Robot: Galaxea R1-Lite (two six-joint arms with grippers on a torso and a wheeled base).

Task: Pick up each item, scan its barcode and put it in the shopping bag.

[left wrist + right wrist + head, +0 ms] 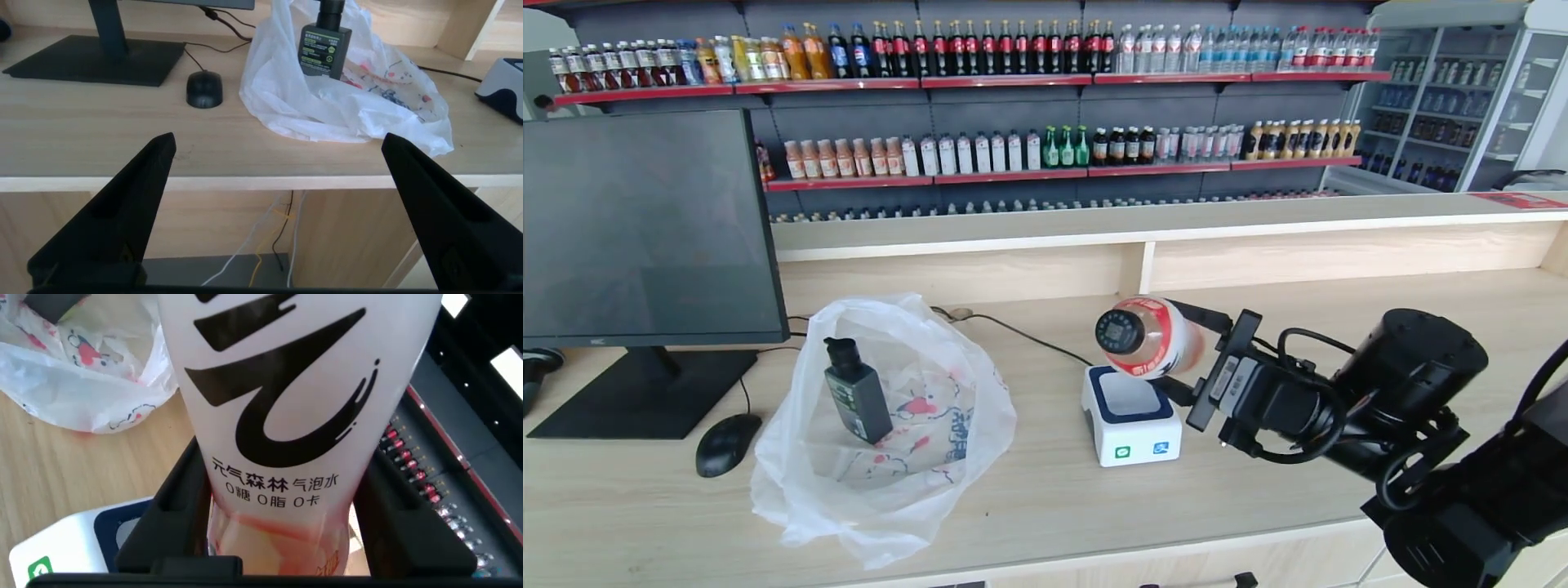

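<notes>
The right gripper [1168,343] is pinching a bottle [1147,336] by its body, one finger above and one below. It holds the bottle on its side, in the air just above the scanner [1131,425]. The bottle's long axis is roughly level: the dark cap faces the near left and the base points away to the far right. In the right wrist view its pale label [282,416] has bold black lettering, with pink showing at one end.

The scanner is a small white box with a blue-edged window on top, standing on the pale wood tabletop [1094,506]. To its left slumps an open, thin white shopping bag [931,425] with a dark green bottle [856,396] upright inside.

Farther left are a black mouse [727,443] and a dark monitor [645,229] on its stand. The left gripper [278,140] hangs at the near edge of the tabletop, fingers spread wide and holding nothing.

Beyond a raised wooden ledge, red-edged shelves [1013,82] carry rows of drinks bottles. Glass-fronted coolers [1445,106] stand at the far right.
</notes>
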